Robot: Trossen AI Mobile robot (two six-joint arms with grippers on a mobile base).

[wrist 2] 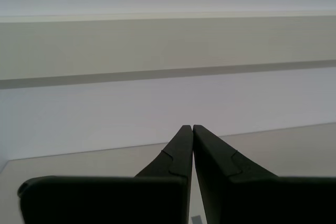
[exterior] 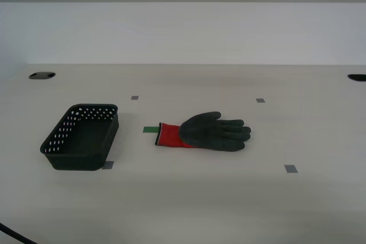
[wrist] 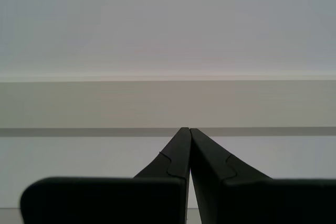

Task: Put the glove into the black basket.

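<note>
The glove (exterior: 207, 132) lies flat on the table near the middle of the exterior view, dark grey palm and fingers pointing to the exterior view's right, red cuff toward the basket. The black basket (exterior: 82, 136) stands upright and empty at the exterior view's left, a hand's width from the cuff. Neither arm shows in the exterior view. My first gripper (wrist: 188, 130) is shut with nothing between its tips and faces the wall. My second gripper (wrist 2: 192, 127) is shut and empty too, facing the wall above the table's far edge. Neither wrist view shows the glove or basket.
The pale table (exterior: 229, 198) carries small grey tape squares (exterior: 291, 168) and a green tape mark (exterior: 150, 130) by the cuff. Two dark cable holes (exterior: 42, 75) sit near its far edge, against the white wall. A black cable (exterior: 14, 235) crosses the near corner.
</note>
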